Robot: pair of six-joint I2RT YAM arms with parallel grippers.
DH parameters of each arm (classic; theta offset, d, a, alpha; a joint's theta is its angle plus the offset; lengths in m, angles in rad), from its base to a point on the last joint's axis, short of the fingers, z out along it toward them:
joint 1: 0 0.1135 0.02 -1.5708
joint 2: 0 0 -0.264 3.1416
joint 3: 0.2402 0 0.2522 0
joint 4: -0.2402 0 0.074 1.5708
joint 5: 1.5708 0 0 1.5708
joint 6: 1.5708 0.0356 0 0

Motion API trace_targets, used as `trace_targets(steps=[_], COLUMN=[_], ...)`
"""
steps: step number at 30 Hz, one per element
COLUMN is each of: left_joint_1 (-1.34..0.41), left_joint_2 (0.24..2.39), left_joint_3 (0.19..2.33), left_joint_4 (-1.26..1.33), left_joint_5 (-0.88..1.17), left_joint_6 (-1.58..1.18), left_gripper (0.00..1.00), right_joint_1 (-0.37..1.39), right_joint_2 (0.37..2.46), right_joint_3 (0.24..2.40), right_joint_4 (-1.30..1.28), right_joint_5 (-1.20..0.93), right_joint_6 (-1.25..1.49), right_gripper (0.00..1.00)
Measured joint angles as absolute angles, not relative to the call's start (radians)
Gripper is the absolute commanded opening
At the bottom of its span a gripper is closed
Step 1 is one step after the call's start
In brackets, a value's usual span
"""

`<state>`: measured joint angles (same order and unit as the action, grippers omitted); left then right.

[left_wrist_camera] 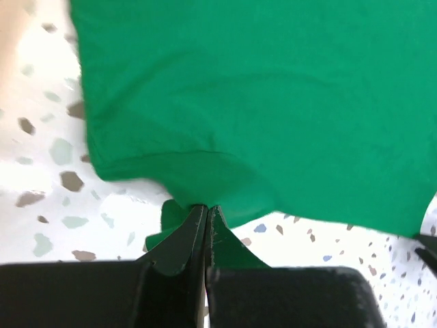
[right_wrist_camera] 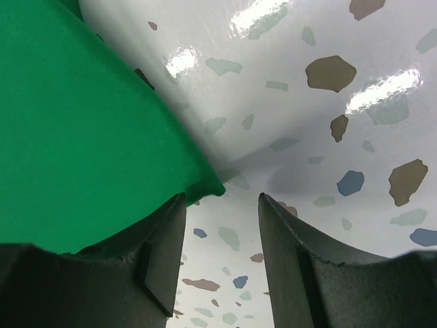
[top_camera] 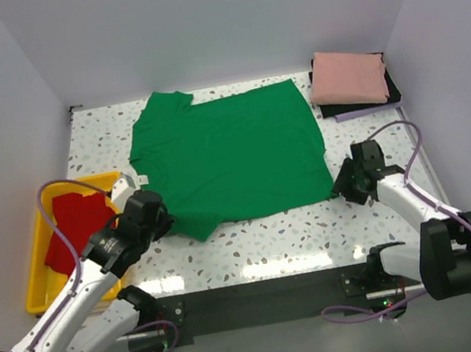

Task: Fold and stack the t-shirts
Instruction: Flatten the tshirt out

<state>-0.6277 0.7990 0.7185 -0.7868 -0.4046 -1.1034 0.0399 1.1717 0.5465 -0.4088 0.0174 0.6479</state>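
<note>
A bright green t-shirt [top_camera: 232,154] lies spread flat in the middle of the speckled table. My left gripper [top_camera: 163,218] is shut on its near left edge; the left wrist view shows the jaws [left_wrist_camera: 207,210] pinched on green cloth [left_wrist_camera: 273,102]. My right gripper [top_camera: 344,184] is open at the shirt's near right corner; in the right wrist view the corner [right_wrist_camera: 212,186] sits just off the left finger, between the gripper's [right_wrist_camera: 222,198] jaws. A folded salmon pink t-shirt [top_camera: 348,77] lies at the back right. A crumpled red t-shirt [top_camera: 75,224] lies in the yellow tray [top_camera: 37,284].
The pink shirt rests on a dark folded item [top_camera: 393,93] at the back right corner. The yellow tray stands at the left edge. White walls enclose the table on three sides. Cables loop beside both arms.
</note>
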Motion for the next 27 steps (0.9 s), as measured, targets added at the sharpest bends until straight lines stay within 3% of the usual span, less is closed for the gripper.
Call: trace_targets(steps=[6,14,27], left_joint_1=[-0.565,-0.478,-0.417], left_joint_2=[0.771,0.783,0.815], left_joint_3=[0.794,0.801,0.798], left_joint_4=[-0.866,-0.863,-0.833], left_joint_5=[-0.465,-0.445,-0.423], left_joint_6=[-1.051,-0.974,-0.914], left_gripper=[0.00,0.00,0.00], right_joint_1=[0.039,0.039,0.090], right_joint_2=[1.198,1.298,1.386], right_joint_3=[0.571,0.580,0.644], right_joint_4=[-0.392,-0.320,-0.275], right_joint_5=[0.012,-0.037,-0.068], right_joint_6=[0.648,0.649,0.652], right_gripper=[0.49,0.36,0.41])
